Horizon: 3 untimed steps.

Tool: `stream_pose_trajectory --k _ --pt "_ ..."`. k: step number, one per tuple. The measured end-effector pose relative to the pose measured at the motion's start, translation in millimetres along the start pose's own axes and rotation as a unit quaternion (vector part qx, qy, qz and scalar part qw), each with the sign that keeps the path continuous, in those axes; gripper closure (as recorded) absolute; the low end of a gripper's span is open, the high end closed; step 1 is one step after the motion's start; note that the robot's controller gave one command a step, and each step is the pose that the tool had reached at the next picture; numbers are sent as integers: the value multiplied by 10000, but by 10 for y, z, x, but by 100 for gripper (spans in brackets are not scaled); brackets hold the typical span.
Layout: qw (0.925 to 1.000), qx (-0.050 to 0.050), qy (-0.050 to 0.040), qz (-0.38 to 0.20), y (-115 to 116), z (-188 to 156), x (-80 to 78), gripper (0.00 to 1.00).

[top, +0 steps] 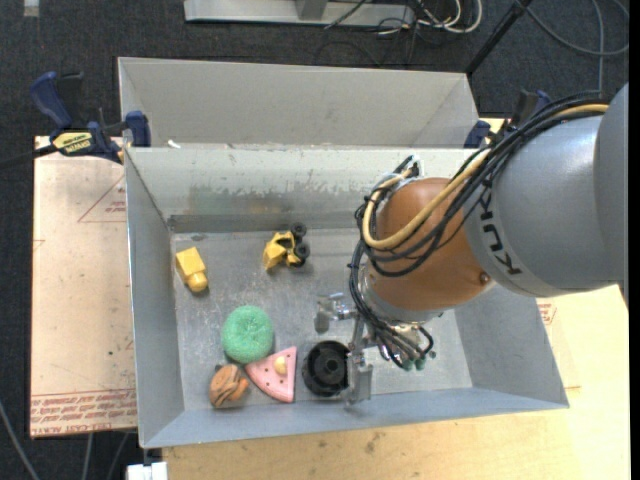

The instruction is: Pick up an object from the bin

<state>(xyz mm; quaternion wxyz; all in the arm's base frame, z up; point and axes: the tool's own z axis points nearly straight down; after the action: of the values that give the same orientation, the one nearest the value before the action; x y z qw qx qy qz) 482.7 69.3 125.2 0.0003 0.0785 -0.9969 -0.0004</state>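
Grey metal bin (150, 298). Near its left wall, a plain yellow block (190, 269); toward the back wall, a yellow toy (286, 249) with black parts. Along the front edge, from the left corner: a brown nut-like piece (229, 385), a pink wedge (274, 374) with one yellow spot, a black round piece (324, 368). Just behind them, a green ball (247, 332). The wrist cover (425, 258) is orange-brown; the arm (560, 218) is silver-grey with black lettering.

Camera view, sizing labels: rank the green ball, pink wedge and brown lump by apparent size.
Largest, about alike: green ball and pink wedge, the ball perhaps slightly bigger.
Smallest: brown lump.
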Motion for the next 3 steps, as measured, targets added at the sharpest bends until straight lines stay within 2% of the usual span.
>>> stream_pose_trajectory --k 1,2,3 --pt "9992 4 -88 -379 0 499 -38 0" --pt "9971 3 -76 -756 -100 533 -25 100" --pt "9971 3 -75 -755 -101 533 -25 100"
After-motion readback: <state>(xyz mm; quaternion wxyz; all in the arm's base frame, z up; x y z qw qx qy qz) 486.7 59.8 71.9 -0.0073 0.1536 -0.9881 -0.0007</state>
